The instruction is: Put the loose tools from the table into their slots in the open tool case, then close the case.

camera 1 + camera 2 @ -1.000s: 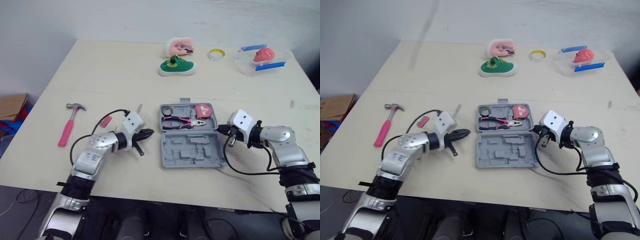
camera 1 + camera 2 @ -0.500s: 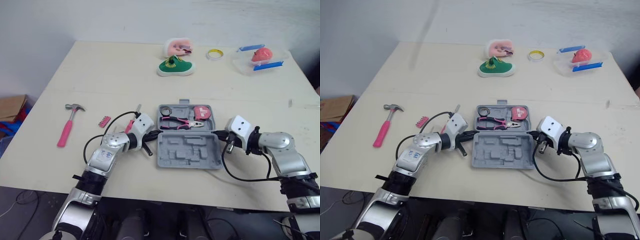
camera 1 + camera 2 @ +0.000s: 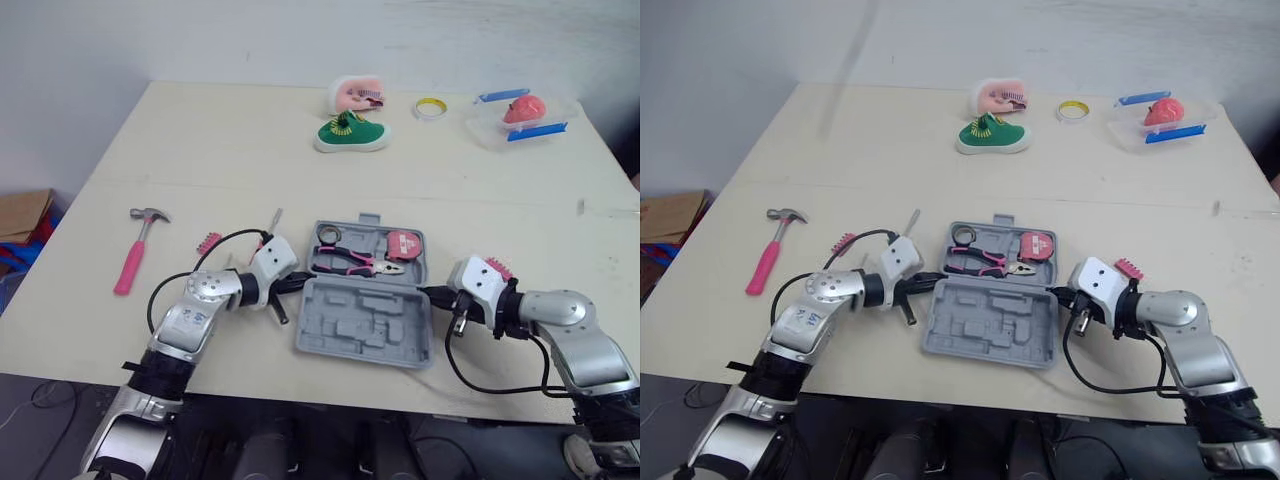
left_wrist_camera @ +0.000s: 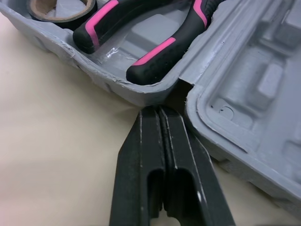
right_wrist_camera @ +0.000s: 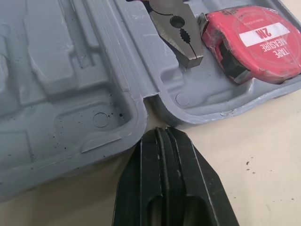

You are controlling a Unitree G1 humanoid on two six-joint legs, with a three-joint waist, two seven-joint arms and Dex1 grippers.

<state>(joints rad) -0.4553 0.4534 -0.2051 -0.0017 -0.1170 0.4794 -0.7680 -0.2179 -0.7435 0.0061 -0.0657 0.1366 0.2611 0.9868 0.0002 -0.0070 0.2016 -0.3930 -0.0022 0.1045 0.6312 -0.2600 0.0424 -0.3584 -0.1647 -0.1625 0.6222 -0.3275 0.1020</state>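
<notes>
**Case lies open, both grippers at its hinge ends**

The grey tool case (image 3: 360, 322) sits open near the front edge of the table (image 3: 240, 150), turned a little askew. Its far half holds a roll of tape (image 3: 328, 234), pink-handled pliers (image 3: 352, 262) and a red tape measure (image 3: 406, 245). The near half shows bare moulded slots.

The left gripper (image 3: 302, 282) points at the hinge notch on the case's left side, its fingers pressed together around nothing. The right gripper (image 3: 429, 293) is at the opposite notch, likewise clenched and empty.

A pink-handled hammer (image 3: 135, 255) lies well off to the left, and a small pink bit strip (image 3: 208, 243) sits between it and the case.
</notes>
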